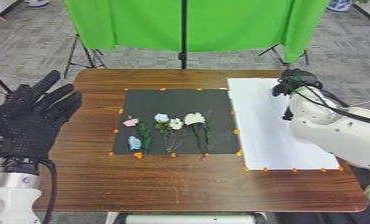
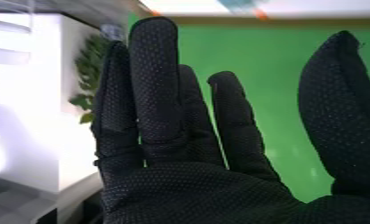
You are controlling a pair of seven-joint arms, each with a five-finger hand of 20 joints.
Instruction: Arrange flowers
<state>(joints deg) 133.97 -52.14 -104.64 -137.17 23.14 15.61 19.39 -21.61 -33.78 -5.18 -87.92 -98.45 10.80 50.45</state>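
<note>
Left hand (image 1: 29, 120) up, fingers apart. Right hand (image 1: 299, 81) far right by white sheet (image 1: 266, 145), fingers apart. Flowers (image 1: 195, 119) on dark mat (image 1: 155, 102).

This is a robotics lab or test space, set up in what looks like an office-type room. White robot arms (image 1: 337, 137) are stationed at a brown wooden table (image 1: 84, 185), and behind it a plain green cloth (image 1: 128, 25) hangs as a backdrop, with a black pole (image 1: 183, 30) and thin-legged stands (image 1: 73, 57). Grey patterned carpet (image 1: 226, 61) covers the floor, and a leafy plant (image 2: 88, 70) shows beyond.
</note>
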